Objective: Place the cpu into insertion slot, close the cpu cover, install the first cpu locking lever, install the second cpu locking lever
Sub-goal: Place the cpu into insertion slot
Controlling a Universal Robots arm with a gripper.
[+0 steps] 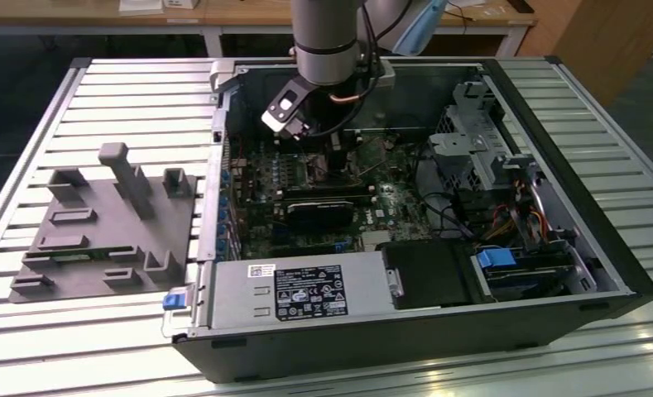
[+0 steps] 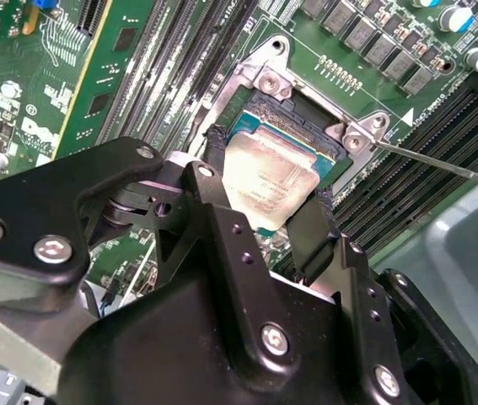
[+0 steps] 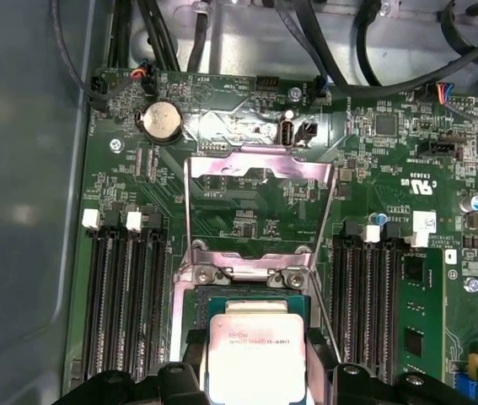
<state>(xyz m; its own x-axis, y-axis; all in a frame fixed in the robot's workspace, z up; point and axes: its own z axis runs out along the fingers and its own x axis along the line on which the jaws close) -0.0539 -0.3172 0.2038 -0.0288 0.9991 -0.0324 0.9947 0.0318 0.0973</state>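
- Exterior view: the arm [image 1: 326, 41] enters from the upper centre of the frame and reaches into an open computer case [image 1: 591, 273] on the slatted counter [image 1: 138, 91]. Its hand [image 1: 328, 149] is over the green motherboard [image 1: 392, 198]. A grey holder tray [image 1: 94, 223] lies on the exterior view's left.
- Second wrist view: the black fingers [image 2: 212, 160] grasp the cpu [image 2: 264, 173] by two opposite edges, directly over the insertion slot [image 2: 293, 114]. Whether the cpu is seated cannot be told. A thin lever [image 2: 441, 164] stands free beside the slot.
- First wrist view: the cover [image 3: 260, 159] stands open, hinged at the slot's edge beyond the held cpu [image 3: 258, 350]. Memory slots [image 3: 129, 295] flank both sides.
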